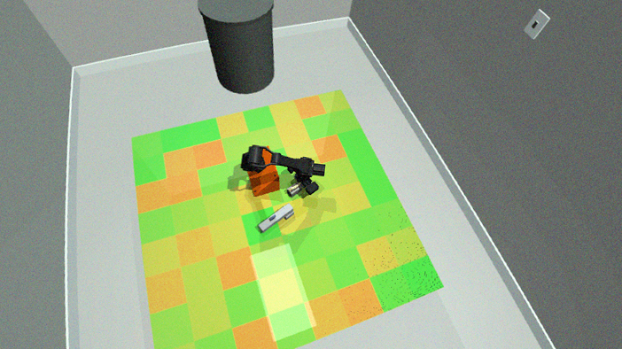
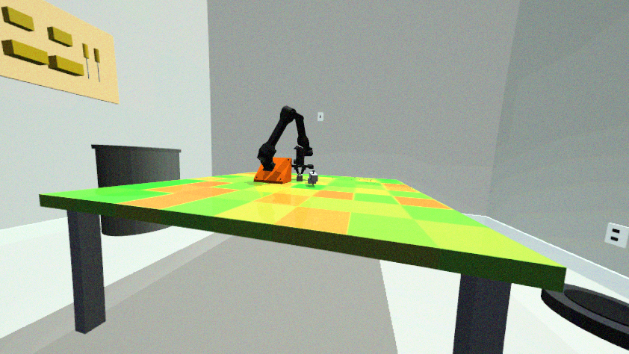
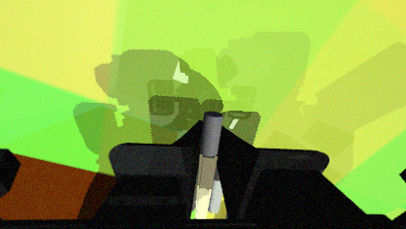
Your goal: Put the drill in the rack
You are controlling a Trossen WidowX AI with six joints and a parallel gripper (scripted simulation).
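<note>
My gripper (image 1: pixel 300 187) (image 2: pixel 299 175) (image 3: pixel 207 124) is shut on the drill (image 1: pixel 293 189) (image 3: pixel 212 132), a thin grey rod with a tan lower part. It holds the drill just above the checkered table (image 1: pixel 187 264) (image 2: pixel 387 228), right beside the arm's orange base (image 1: pixel 264 181) (image 2: pixel 273 171) (image 3: pixel 39 189). In the wrist view the rod sticks out past the black fingers, over their shadow on the table. A light grey elongated block (image 1: pixel 276 218) (image 2: pixel 312 177) with a small dark mark lies on the table a short way in front of the gripper. I cannot make out the key.
A dark grey bin (image 1: pixel 238 33) (image 2: pixel 131 175) stands on the floor behind the table. A peg board with yellow tools (image 2: pixel 52 48) hangs on the left wall. A dark round disc (image 2: pixel 589 312) lies on the floor at the right.
</note>
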